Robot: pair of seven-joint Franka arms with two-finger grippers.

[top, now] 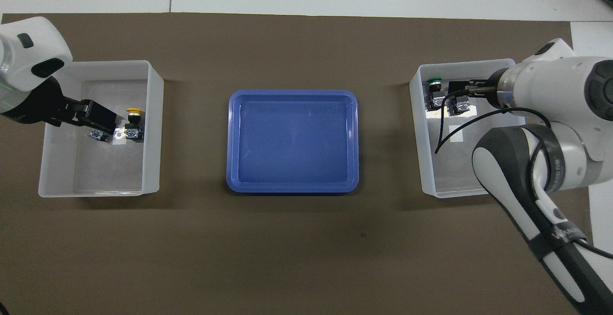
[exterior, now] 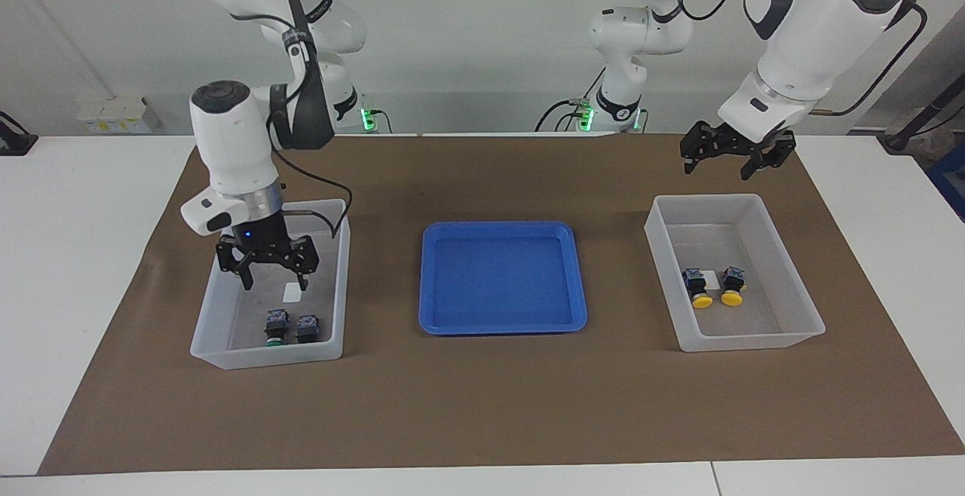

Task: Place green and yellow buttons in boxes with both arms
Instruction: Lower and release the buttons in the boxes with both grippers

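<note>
Facing view: right gripper [exterior: 274, 279] and left gripper [exterior: 725, 161] both spread wide, empty.

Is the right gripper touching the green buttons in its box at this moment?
Apart. In the facing view the right gripper hangs open above the green buttons, and bare box floor with its white label shows between them.

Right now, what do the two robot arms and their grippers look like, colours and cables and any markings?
Both arms are white jointed shells with dark grey joint caps. Black cables loop along each forearm. The right arm has a black band with white lettering, too small to read, and a small blue light above its black two-finger right gripper. The left arm ends in a matching black left gripper.
</note>
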